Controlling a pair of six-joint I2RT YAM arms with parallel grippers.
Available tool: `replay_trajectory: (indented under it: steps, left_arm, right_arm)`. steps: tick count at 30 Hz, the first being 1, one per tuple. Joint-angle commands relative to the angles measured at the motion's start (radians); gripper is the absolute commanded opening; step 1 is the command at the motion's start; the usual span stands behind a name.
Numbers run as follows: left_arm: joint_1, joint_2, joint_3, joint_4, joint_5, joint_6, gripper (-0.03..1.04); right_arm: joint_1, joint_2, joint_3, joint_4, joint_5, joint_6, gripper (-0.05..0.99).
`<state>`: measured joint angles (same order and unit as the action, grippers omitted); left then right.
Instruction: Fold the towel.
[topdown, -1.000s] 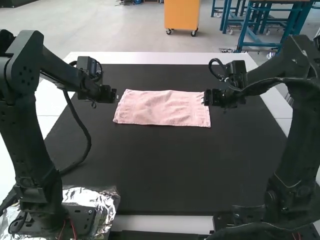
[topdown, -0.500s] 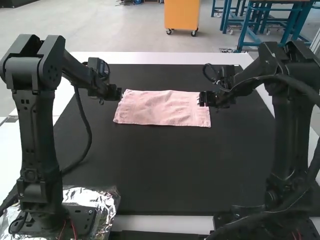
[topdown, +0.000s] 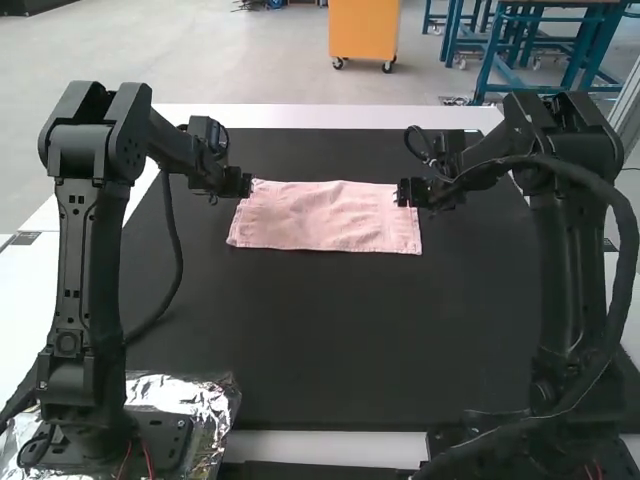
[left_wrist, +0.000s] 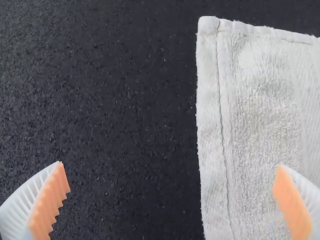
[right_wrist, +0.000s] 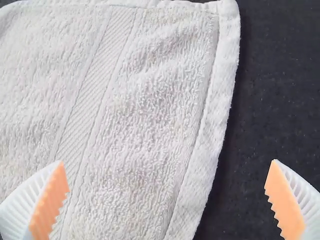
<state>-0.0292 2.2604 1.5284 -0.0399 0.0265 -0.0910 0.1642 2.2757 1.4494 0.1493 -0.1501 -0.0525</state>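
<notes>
The pink towel (topdown: 325, 215) lies flat on the dark mat (topdown: 330, 330) covering the desk (topdown: 330, 115), toward its far side. The left arm (topdown: 88, 260) stands tall, elbow high, forearm sloping down to its gripper (topdown: 246, 187) at the towel's left end; the right arm (topdown: 568, 260) mirrors it, its gripper (topdown: 404, 192) at the right end. Both pairs of fingers (left_wrist: 50, 200) are spread wide, each straddling a towel edge, with nothing between them gripped.

Pink towel (topdown: 322, 218) (flat) on blk mat (topdown: 340, 335), L hand (topdown: 246, 186) & R hand (topdown: 402, 193) nr ends.
</notes>
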Motion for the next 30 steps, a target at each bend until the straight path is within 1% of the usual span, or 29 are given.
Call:
replay_trajectory:
  steps: [1, 11, 18, 21, 24, 25, 27, 28, 29, 30]
  left_arm:
    - [-0.009, 0.031, 0.064, -0.015, 0.004, 0.01, 0.95]
    - [-0.031, 0.103, 0.174, -0.074, 0.004, 0.025, 0.95]
    - [-0.029, 0.149, 0.22, -0.104, 0.001, 0.03, 0.94]
    - [-0.026, 0.168, 0.23, -0.114, -0.011, 0.031, 0.93]
    - [-0.026, 0.177, 0.233, -0.112, -0.028, 0.043, 0.93]
    - [-0.026, 0.179, 0.233, -0.11, -0.04, 0.05, 0.93]
    - [-0.028, 0.18, 0.233, -0.109, -0.051, 0.051, 0.93]
    - [-0.026, 0.18, 0.233, -0.109, -0.051, 0.051, 0.93]
    - [-0.026, 0.182, 0.233, -0.109, -0.051, 0.051, 0.9]
    - [-0.026, 0.183, 0.233, -0.11, -0.051, 0.053, 0.8]
  right_arm:
    - [-0.017, 0.027, 0.062, 0.006, 0.017, -0.02, 0.9]
    - [-0.012, 0.088, 0.14, -0.007, 0.03, -0.027, 0.9]
    - [-0.012, 0.12, 0.16, -0.022, 0.057, -0.055, 0.9]
    - [-0.008, 0.128, 0.161, -0.022, 0.08, -0.079, 0.9]
    - [-0.006, 0.139, 0.166, -0.024, 0.09, -0.083, 0.9]
    - [-0.006, 0.145, 0.172, -0.028, 0.098, -0.083, 0.9]
    - [-0.006, 0.151, 0.178, -0.04, 0.096, -0.073, 0.9]
    - [-0.005, 0.156, 0.18, -0.045, 0.092, -0.055, 0.89]
    - [-0.005, 0.159, 0.181, -0.057, 0.084, -0.047, 0.83]
    - [-0.005, 0.157, 0.18, -0.067, 0.058, -0.044, 0.69]
